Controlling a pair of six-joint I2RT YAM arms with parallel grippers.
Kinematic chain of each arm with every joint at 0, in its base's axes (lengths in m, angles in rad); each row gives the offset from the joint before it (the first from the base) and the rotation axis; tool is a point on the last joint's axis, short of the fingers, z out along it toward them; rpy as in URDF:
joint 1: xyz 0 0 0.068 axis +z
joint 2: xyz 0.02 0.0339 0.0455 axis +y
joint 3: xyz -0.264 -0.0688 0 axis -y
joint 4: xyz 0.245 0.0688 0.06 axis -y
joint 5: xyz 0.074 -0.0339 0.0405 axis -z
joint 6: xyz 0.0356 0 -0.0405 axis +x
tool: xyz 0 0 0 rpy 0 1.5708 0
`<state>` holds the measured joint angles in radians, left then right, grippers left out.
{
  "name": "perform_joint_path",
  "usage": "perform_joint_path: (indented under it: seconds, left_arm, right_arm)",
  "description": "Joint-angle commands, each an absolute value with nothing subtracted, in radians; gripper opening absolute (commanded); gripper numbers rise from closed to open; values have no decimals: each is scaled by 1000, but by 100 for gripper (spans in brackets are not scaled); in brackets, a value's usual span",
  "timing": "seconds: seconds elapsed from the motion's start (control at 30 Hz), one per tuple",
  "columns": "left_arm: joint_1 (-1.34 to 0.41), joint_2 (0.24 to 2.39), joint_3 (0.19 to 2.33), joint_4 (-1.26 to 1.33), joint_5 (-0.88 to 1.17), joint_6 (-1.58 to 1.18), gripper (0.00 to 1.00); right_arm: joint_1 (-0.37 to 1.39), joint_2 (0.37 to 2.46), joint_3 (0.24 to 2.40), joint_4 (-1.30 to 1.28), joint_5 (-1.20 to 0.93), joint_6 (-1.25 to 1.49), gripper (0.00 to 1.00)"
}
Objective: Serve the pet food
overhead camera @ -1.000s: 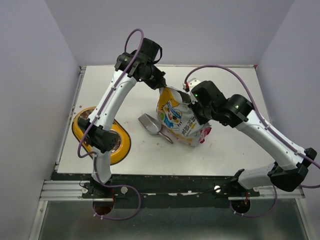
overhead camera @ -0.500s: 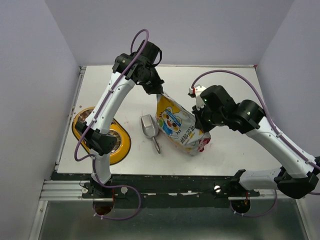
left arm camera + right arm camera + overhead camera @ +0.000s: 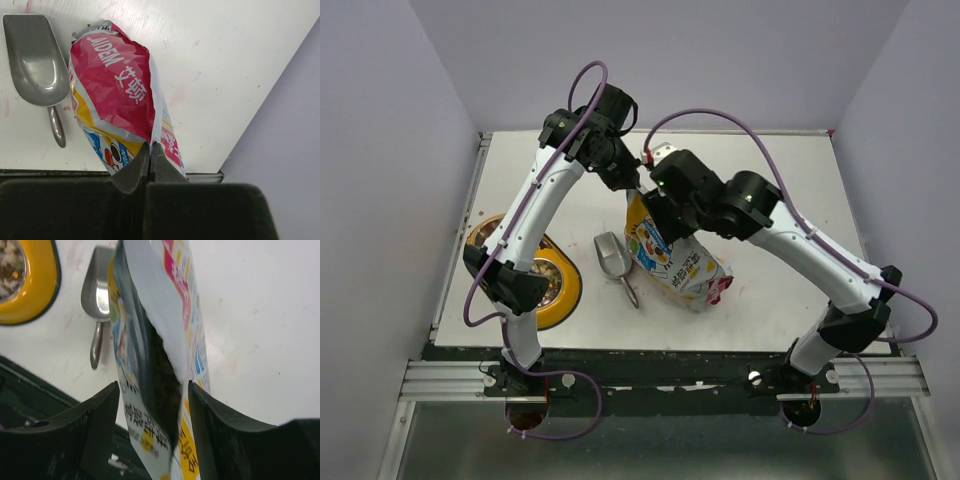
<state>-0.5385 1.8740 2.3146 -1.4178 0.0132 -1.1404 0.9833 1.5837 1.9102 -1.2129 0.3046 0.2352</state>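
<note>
Bright even light, soft shadows, close foregrounds slightly blurred

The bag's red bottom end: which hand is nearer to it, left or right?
Right, slightly. The right hand, open, straddles the open mouth of the bag, on the side toward the red bottom end. The left hand is shut on the top edge, farther back.
</note>
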Motion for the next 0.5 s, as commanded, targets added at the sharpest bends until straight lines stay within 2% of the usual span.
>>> perform_joint_path:
  seconds: [0.0,0.13,0.23,0.3,0.37,0.43,0.47]
  left_arm:
    - [-532,1835,2361,-1370,0,-1212,0]
    - [-525,1841,2372,-1368,38,-1210,0]
    - [-512,1830,2359,-1370,41,-1200,0]
    - [-505,1818,2341,-1364,43,-1193,0]
    - [-497,1809,2330,-1356,44,-1190,0]
    - [-489,1802,2324,-1358,51,-1189,0]
    - [-486,1802,2322,-1355,55,-1187,0]
  right_arm:
    - [1055,1721,2048,-1216,615,262,65]
    - [1075,1781,2068,-1210,790,261,59]
    - [1075,1738,2008,-1160,802,203,49]
    - [1075,1704,1962,-1141,816,189,35]
    - [1075,1677,1904,-1123,807,151,26]
    - [1074,1654,1850,-1111,720,111,1]
    - [1074,1634,1820,-1097,653,97,1]
